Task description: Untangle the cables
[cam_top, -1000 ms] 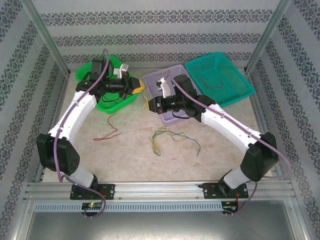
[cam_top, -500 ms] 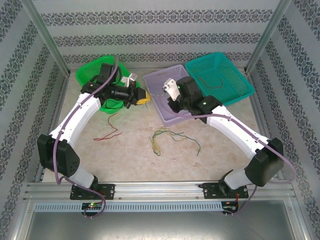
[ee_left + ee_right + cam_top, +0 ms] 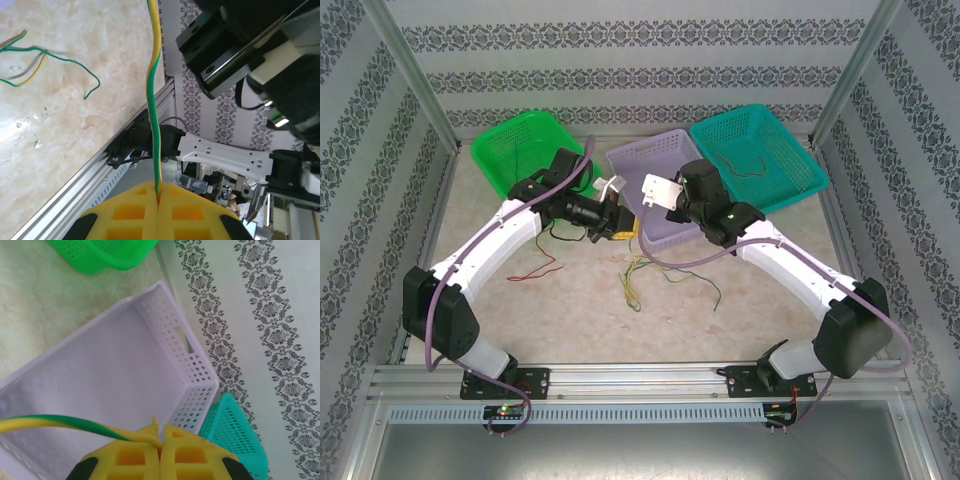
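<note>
Slippage is the main risk here. The left fingers (image 3: pixel 160 215) are pressed fully together on a thin green-and-yellow striped wire (image 3: pixel 152 100). The right fingers (image 3: pixel 163 450) are likewise clamped tight on what looks like the same wire, above the lilac perforated plastic basket (image 3: pixel 100 370) at the far edge of the surface (image 3: pixel 580 310). If the two pull apart hard, I judge the slick wire could slide out of the yellow foam pads (image 3: pixel 195 212). It could also drag the loose cluster of green, yellow and orange wires (image 3: pixel 645 272) lying mid-surface and cinch its loops tighter. The wrist views give the pinch at each seam. The overhead view adds the cluster, a separate thin red wire (image 3: pixel 535 262) nearer the left edge, and the held wire apparently trailing down toward the cluster.
</note>
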You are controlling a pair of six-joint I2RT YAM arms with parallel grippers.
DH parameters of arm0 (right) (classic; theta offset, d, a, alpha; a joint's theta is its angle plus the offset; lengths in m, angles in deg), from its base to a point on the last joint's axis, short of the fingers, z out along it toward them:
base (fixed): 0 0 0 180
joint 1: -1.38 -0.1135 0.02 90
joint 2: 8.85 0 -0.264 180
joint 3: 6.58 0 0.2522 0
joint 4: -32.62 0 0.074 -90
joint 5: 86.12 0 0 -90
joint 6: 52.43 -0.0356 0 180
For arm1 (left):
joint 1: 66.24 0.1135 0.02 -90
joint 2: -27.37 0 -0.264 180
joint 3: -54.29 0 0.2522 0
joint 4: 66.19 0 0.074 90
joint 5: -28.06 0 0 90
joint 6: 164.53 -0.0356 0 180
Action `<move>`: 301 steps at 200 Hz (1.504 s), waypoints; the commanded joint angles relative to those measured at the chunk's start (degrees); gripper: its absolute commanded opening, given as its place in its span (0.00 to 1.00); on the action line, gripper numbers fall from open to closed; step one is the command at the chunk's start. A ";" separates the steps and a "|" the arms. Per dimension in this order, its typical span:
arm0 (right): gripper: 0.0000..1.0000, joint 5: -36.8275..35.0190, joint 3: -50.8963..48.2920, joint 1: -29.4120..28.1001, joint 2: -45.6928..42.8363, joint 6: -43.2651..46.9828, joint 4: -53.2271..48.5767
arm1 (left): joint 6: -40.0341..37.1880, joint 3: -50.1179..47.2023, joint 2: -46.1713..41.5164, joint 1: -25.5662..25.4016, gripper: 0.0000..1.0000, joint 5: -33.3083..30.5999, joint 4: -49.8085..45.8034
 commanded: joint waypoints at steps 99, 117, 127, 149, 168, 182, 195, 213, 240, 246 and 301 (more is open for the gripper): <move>0.66 4.22 -2.40 12.71 -17.27 -75.98 -7.93 | 7.44 13.36 6.10 -0.99 0.00 -16.68 -1.03; 0.68 12.67 -3.27 12.43 -17.59 -101.84 -8.28 | 7.11 15.08 6.80 -1.09 0.00 -15.79 0.57; 0.70 17.62 -5.16 11.78 -17.08 -117.71 -5.93 | 7.18 15.44 7.14 -1.05 0.00 -15.55 1.34; 0.71 21.22 -7.85 8.81 -14.42 -143.17 1.48 | 7.45 15.36 7.72 -1.21 0.00 -14.19 3.14; 0.75 23.57 -5.58 8.29 -10.92 -153.00 4.91 | 6.90 14.79 7.46 -1.43 0.00 -13.04 4.31; 0.76 25.77 -3.88 8.54 -8.32 -157.75 7.17 | 6.13 14.59 7.30 -1.60 0.00 -12.04 4.40; 0.74 28.72 -2.77 9.01 -5.80 -161.52 7.00 | 5.74 14.10 6.80 -1.88 0.00 -11.75 4.63; 0.68 32.63 -3.26 9.39 -2.72 -165.43 8.65 | 5.52 13.08 5.74 -2.27 0.00 -11.29 5.82; 0.48 32.45 -4.28 10.25 -0.75 -166.21 9.73 | 4.91 12.32 4.88 -2.97 0.00 -10.03 6.03; 0.37 31.47 -4.12 10.82 -0.57 -165.10 9.48 | 4.64 12.20 4.86 -3.22 0.00 -9.48 5.91; 0.00 32.49 13.16 18.42 6.31 -131.77 -1.04 | -0.50 10.59 6.72 -6.66 0.00 -5.33 -1.36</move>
